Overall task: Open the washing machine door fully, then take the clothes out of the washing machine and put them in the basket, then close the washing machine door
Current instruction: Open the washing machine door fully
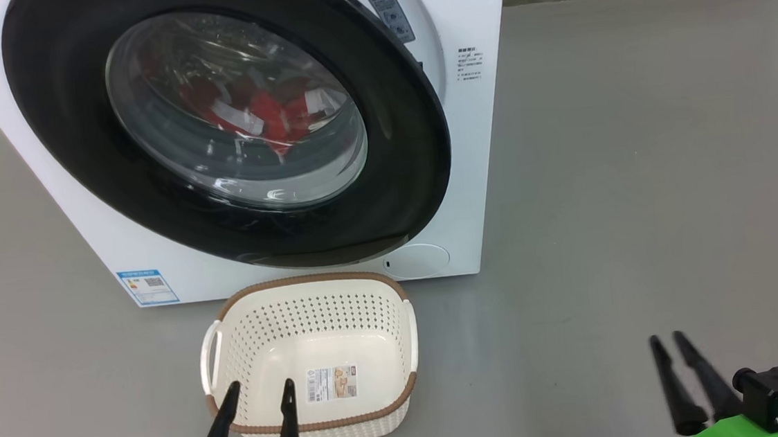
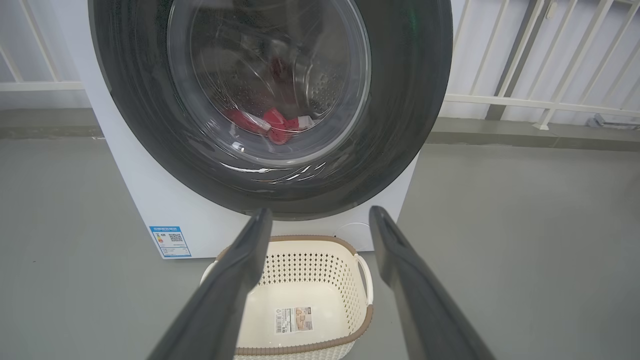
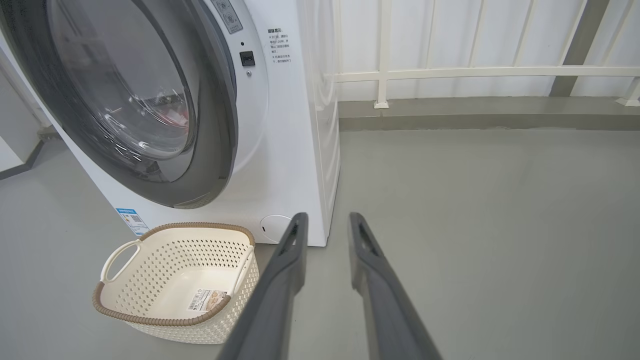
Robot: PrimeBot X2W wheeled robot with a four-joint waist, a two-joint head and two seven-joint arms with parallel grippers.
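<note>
on a grey floor (image 1: 637,192), in front of a white railing (image 3: 450,72), stands a big white front-loading washing machine (image 1: 482,169). its large round door (image 1: 70,132) has a wide glossy black rim and a bulging clear glass window. in the right wrist view the door's right edge stands a little off the machine's front, with the latch hole showing beside it, so the door looks ajar rather than swung wide.

through the glass, bright red clothes (image 1: 270,117) with white trim lie low in the steel drum. on the floor just in front of the machine sits a small cream-white perforated plastic basket (image 1: 311,284) with a brown woven-look rim and white side handles. it holds nothing but a paper label (image 1: 332,383) on its bottom.

the left jaws are spread wide and grasp nothing. their two long dark fingers (image 1: 227,412) hover over the basket's near rim and point toward the door. the right jaws are parted more narrowly and also hold nothing. they hang over bare floor, well apart from the basket and to the right of the machine.

by these views, the task is barely begun. the door is yet to be opened fully, and no garment is out of the drum or in the basket. after that, the door must be closed.
</note>
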